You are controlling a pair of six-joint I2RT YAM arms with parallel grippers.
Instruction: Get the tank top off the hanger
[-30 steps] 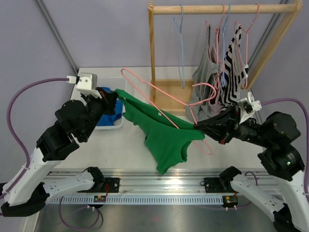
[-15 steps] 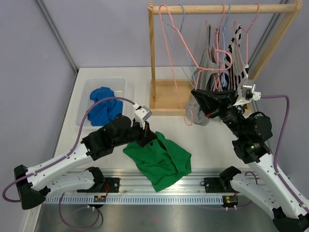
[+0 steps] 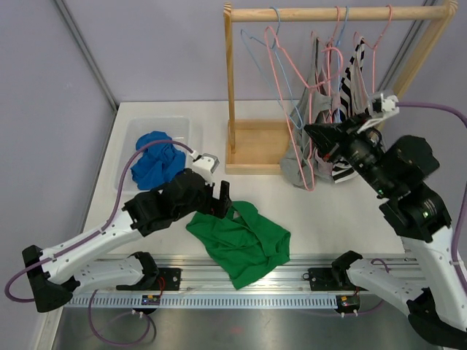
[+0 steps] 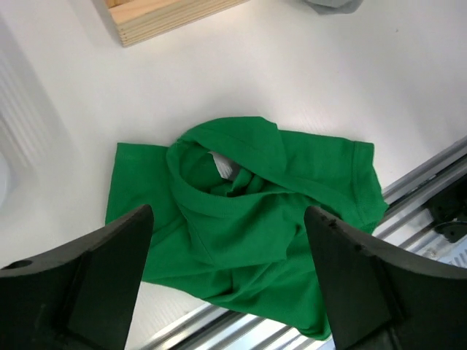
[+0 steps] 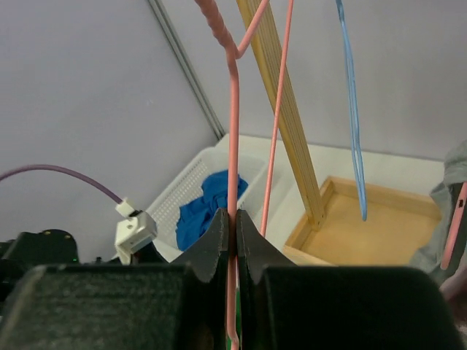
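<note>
The green tank top (image 3: 242,244) lies crumpled on the table near the front rail, free of any hanger. In the left wrist view the tank top (image 4: 241,211) fills the space below my fingers. My left gripper (image 3: 219,198) (image 4: 228,219) hovers just above it, open, with nothing between its fingers. My right gripper (image 3: 315,138) (image 5: 234,219) is raised beside the wooden rack and is shut on the wire of the bare pink hanger (image 5: 233,146). That hanger's hook reaches up near the rack's top rail (image 3: 336,13).
A white bin (image 3: 182,125) at the left holds a blue garment (image 3: 155,160). The rack's wooden base (image 3: 252,146) stands at the back. Grey and striped tops (image 3: 343,95) hang on it, with a blue hanger (image 5: 354,109) beside them.
My left gripper has opened and let go of the green tank top, which now lies on the table. My right arm has carried the pink hanger toward the rack.
</note>
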